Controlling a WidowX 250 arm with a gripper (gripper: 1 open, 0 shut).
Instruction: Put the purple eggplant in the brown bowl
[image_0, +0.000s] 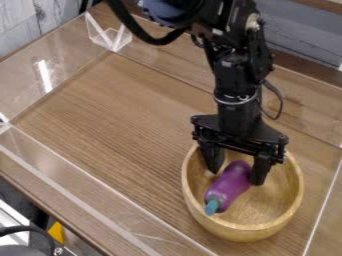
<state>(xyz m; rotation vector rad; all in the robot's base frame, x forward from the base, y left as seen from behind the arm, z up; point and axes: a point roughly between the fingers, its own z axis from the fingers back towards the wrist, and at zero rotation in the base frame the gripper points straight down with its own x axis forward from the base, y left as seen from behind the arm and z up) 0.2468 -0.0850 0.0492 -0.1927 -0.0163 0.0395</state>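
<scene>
The purple eggplant (227, 187) lies inside the brown bowl (285, 214) at the lower right, its teal stem tip pointing toward the bowl's near-left wall. My gripper (238, 168) hangs straight above it, pointing down, open. Its black fingers (214, 160) stand spread on either side of the eggplant's upper end and nothing is held between them.
The bowl rests on a wood-grain table (120, 120). Clear acrylic walls (54, 70) run along the left and near sides, with a clear triangular stand (110, 35) at the back left. The black arm (234, 60) rises from the bowl toward the top of the view.
</scene>
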